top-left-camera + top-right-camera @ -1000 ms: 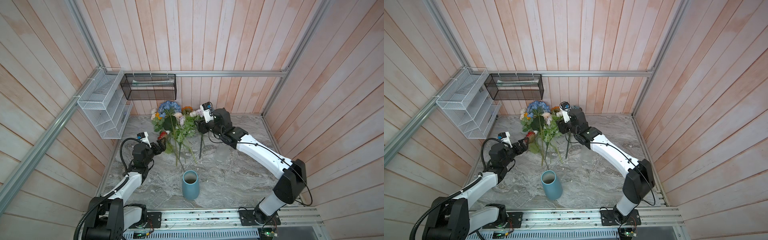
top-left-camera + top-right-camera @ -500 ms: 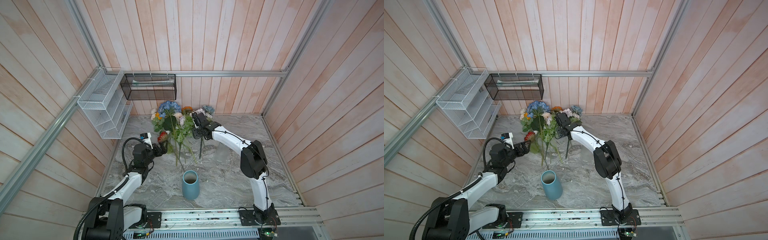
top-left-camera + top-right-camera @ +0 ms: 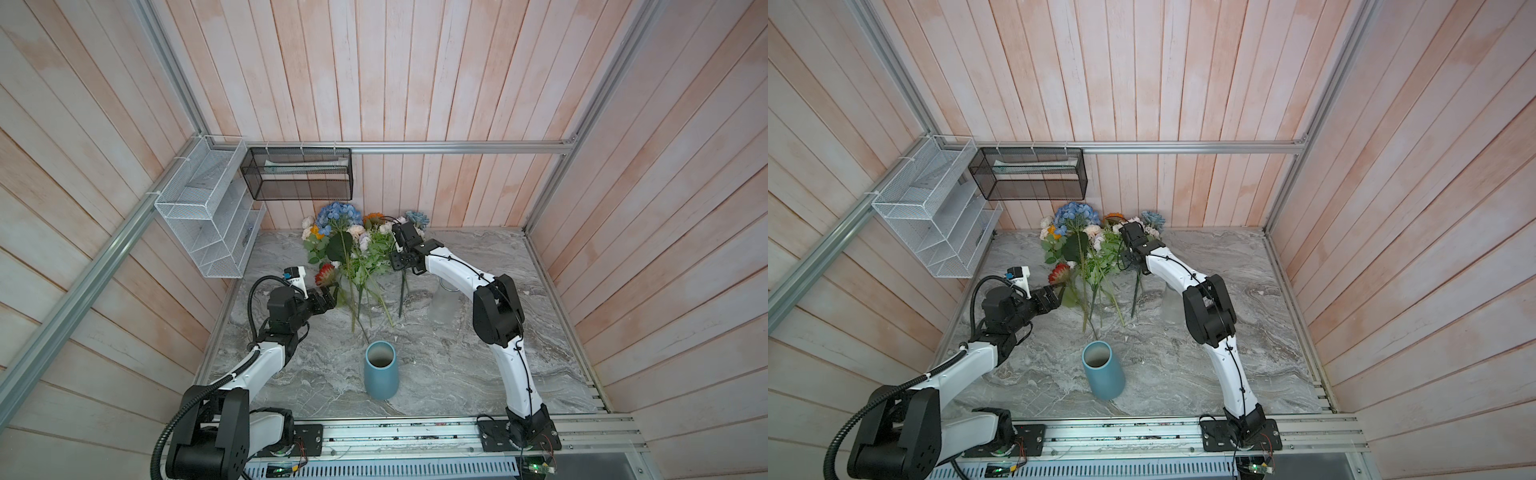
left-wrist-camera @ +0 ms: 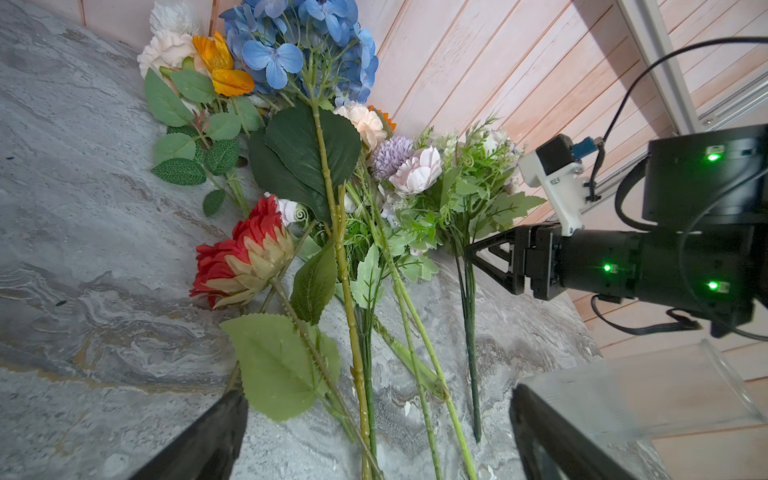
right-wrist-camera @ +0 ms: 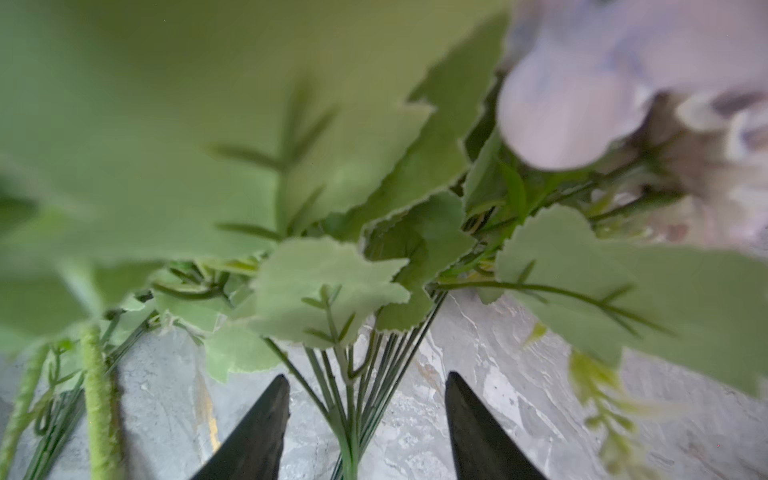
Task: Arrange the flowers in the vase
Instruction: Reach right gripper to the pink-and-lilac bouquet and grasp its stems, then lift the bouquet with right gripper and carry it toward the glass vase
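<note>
None of the flowers are standing in the blue vase, so all the arranging is waiting to be done. They are lying in a heap. The right gripper is straddling one spray's thin dark stem bundle, with its jaws partly open, a gap on each side, gripping nothing. The left gripper is gaping wide and empty, with the red bloom lying just ahead of its fingertips. The vase is sitting nearer the table's front edge than both grippers.
</note>
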Tool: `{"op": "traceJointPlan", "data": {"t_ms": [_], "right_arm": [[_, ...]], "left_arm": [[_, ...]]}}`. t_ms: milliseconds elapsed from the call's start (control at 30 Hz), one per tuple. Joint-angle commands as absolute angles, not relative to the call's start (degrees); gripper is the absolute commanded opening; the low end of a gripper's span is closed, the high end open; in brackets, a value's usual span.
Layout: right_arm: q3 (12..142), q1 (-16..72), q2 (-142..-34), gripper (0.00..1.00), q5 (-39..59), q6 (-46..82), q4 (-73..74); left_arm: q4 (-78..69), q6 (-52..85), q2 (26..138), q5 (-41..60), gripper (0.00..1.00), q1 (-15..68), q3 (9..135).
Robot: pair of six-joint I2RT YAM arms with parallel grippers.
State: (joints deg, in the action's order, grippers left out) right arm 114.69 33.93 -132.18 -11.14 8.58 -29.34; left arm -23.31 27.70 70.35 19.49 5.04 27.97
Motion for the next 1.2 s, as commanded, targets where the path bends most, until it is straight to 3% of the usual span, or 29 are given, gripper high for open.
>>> {"op": "traceJointPlan", "data": {"t_ms": [0, 500, 967, 1167], "right_arm": [[116.1, 33.5, -134.0, 0.58, -8.2, 9.2, -27.3], [123.7, 34.2, -140.3, 0.53, -5.0, 5.7, -29.0], [125.5, 33.9, -139.8, 0.1, -9.2, 6.4, -29.5], [124.9, 33.9, -136.5, 0.0, -7.5, 6.8, -29.1]], "left_arm": [[-24.4, 28.3, 70.6, 20.5, 1.0, 5.2, 29.5], [-22.7, 28.4, 70.0, 19.4, 1.0, 6.6, 30.6], [-22.3, 28.1, 69.3, 19.1, 1.0, 6.6, 30.5], [-22.2, 27.9, 68.6, 18.9, 1.0, 6.7, 30.5]]}}
